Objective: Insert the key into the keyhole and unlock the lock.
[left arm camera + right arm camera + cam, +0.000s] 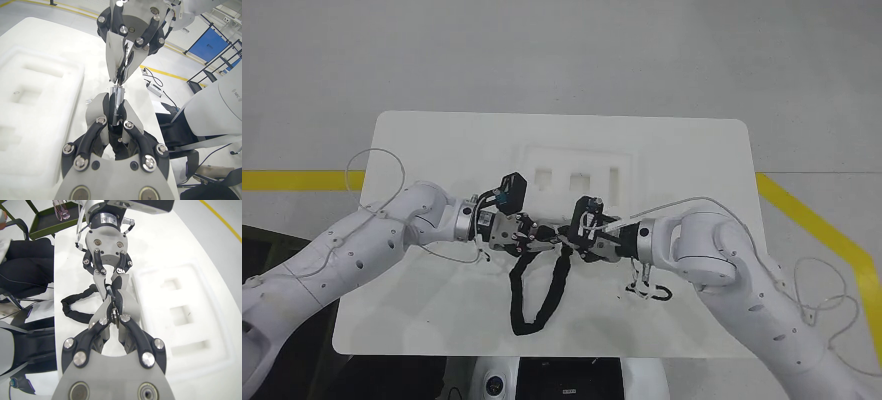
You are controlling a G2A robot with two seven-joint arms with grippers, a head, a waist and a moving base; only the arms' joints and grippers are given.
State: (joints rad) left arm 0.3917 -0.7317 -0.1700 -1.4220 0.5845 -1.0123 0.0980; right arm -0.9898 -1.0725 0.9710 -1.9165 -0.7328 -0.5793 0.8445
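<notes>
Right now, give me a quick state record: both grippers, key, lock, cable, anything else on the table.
left gripper: shut on lock
right gripper: shut on key
key vs lock: key tip in line with and meeting the lock's end face; insertion depth cannot be told
cable: black loop trailing from the lock across the table
foam tray: white, on the table beyond the grippers

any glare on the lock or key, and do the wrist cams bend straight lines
Left wrist view: bright reflected streaks run down the chrome lock, with a duller glint on the key; the table edge bows. Right wrist view: the foam tray has straight rims that curve. Top view: even light, table edges straight.
</notes>
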